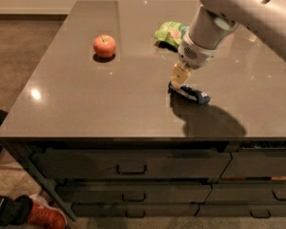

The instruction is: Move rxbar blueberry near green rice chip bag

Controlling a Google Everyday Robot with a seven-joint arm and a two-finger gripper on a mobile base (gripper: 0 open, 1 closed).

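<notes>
blue rxbar blueberry [191, 93] beneath gripper [178, 81], green rice chip bag [170, 32] beyond

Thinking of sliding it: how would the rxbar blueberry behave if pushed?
The rxbar blueberry is held above the counter: once set down, it probably slides, not rolls. The glossy countertop likely offers little grip. The gripper sits at one end, so it may pivot.

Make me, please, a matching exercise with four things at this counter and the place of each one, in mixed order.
Column one
1. apple
2. green rice chip bag
3. rxbar blueberry
4. gripper

Column two
A. farthest from the front edge of the counter
B. at the rxbar blueberry's end nearer the apple
C. alone on the counter's left part
D. held nearest to the front edge

Pairs: 1-C, 2-A, 3-D, 4-B
</notes>
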